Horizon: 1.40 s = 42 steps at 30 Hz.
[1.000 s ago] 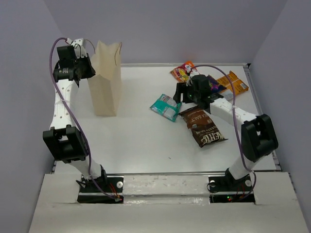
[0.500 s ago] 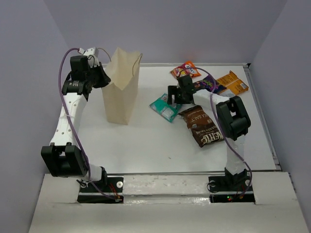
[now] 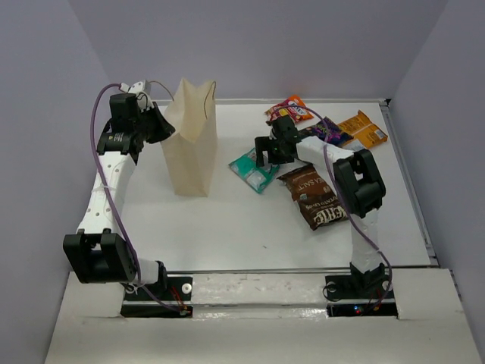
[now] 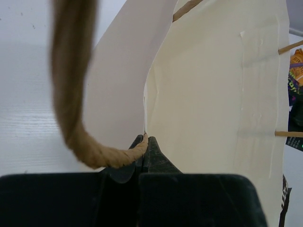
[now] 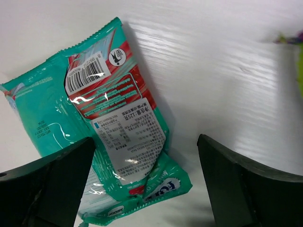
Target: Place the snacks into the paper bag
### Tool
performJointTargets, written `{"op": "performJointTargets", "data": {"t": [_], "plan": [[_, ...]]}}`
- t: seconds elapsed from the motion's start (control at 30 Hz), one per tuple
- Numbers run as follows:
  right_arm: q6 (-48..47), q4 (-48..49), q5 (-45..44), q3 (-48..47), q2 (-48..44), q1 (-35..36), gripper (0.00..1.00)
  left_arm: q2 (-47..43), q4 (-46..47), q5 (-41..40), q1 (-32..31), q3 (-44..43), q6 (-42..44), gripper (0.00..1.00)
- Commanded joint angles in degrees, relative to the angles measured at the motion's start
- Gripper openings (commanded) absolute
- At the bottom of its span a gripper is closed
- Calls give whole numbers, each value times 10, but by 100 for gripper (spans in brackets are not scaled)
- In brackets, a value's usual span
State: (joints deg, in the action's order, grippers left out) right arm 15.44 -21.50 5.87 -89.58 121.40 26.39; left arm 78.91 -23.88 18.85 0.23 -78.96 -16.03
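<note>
The tan paper bag (image 3: 191, 144) stands upright at the far left of the table. My left gripper (image 3: 157, 125) is shut on its top rim beside a cord handle (image 4: 71, 94); the left wrist view shows the jaws (image 4: 146, 140) pinching the paper bag (image 4: 213, 118). My right gripper (image 3: 265, 154) is open, hovering over the teal packet (image 3: 254, 171). In the right wrist view the gripper (image 5: 146, 142) straddles the teal packet (image 5: 109, 137) without touching it. The dark brown packet (image 3: 317, 199), purple packet (image 3: 327, 130), orange packet (image 3: 362, 129) and red-orange packet (image 3: 288, 109) lie on the table.
The white table (image 3: 227, 220) has grey walls on the left, back and right. The packets cluster at the far right, the dark brown one just right of the teal one. A bit of the red-orange packet (image 5: 296, 38) shows at the right wrist view's edge.
My left arm has dragged the paper bag to the right, away from the left wall. My right gripper has moved left and now sits over the teal packet.
</note>
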Motion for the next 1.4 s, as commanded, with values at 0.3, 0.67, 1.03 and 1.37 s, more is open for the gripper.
{"op": "performJointTargets", "data": {"t": [0.3,0.67,1.03,1.37], "plan": [[-14,-10,64,-19,53,38,26,-21,2,-8,1,26,-13,0],[56,95,137,-14,-104,38,1,-24,13,-22,1,28,-2,0],[126,182,136,-43,-192,38,1,-27,19,-28,1,39,2,0],[103,265,37,-298,-165,45,1,-24,28,-25,1,43,-2,0]]}}
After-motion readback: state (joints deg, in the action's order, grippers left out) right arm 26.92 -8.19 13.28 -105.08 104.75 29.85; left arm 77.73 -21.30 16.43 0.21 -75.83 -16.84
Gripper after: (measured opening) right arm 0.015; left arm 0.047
